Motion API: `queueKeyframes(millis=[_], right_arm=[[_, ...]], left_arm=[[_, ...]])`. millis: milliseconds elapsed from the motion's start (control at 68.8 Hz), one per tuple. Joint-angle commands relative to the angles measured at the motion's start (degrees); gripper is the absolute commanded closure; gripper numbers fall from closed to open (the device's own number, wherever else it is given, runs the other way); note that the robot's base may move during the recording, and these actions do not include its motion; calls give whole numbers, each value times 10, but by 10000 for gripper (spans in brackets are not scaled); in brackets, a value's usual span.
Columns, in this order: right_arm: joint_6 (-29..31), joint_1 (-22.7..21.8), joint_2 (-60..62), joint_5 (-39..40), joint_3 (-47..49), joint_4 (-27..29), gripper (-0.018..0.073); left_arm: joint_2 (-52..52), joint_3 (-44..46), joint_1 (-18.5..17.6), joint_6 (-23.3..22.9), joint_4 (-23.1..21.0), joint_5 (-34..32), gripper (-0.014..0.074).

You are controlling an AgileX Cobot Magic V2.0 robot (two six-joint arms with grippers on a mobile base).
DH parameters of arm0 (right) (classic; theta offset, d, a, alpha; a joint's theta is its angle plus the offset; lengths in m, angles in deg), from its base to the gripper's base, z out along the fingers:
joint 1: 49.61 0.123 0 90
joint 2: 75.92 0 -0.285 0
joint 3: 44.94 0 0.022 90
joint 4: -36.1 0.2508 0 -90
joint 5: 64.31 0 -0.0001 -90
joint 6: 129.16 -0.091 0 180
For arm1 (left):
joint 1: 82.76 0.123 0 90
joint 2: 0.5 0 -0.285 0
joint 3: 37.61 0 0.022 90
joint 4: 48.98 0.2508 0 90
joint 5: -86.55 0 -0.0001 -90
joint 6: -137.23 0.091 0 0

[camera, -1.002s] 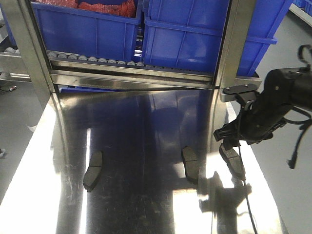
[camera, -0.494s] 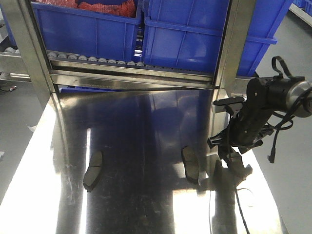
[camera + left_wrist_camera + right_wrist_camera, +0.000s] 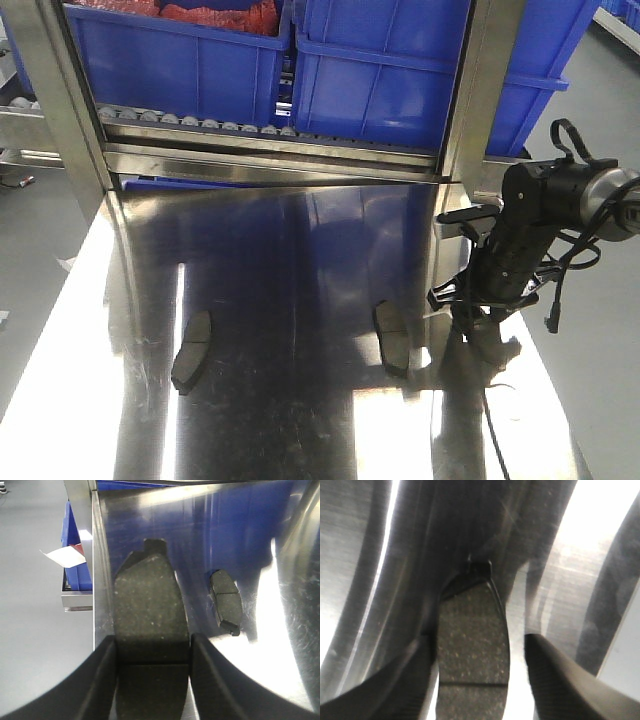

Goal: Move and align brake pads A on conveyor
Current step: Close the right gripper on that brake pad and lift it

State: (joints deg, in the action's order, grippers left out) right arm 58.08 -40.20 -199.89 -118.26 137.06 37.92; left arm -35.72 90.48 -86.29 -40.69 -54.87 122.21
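Two brake pads lie flat on the shiny steel table in the front view, one at the left (image 3: 190,352) and one near the middle (image 3: 392,338). My right gripper (image 3: 478,318) is down at the table's right side and hides a third pad there. In the right wrist view that pad (image 3: 472,635) lies between the fingers, and my right gripper (image 3: 477,645) is open: the left finger touches the pad, the right one stands apart. My left gripper (image 3: 152,645) is shut on a brake pad (image 3: 147,600) at the table's left edge, with another pad (image 3: 226,602) lying to its right. The conveyor is behind the table.
Blue bins (image 3: 380,70) stand on a roller conveyor behind the table, between two steel posts (image 3: 480,90). The steel table (image 3: 290,250) drops off to grey floor on both sides. The right arm's cables (image 3: 575,250) hang beside the right edge.
My right arm has come down over the pad at the table's right side, which now is almost hidden under it. The two other pads have not moved.
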Motion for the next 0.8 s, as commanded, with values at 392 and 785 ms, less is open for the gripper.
queueKeyframes(millis=[392, 785], right_arm=[[2, 0, 41, -45, 9, 4, 569], [-11, -1, 186, 15, -53, 15, 568]], left_arm=[[-2, 16, -1, -2, -8, -52, 603], [-2, 16, -1, -2, -8, -52, 603]])
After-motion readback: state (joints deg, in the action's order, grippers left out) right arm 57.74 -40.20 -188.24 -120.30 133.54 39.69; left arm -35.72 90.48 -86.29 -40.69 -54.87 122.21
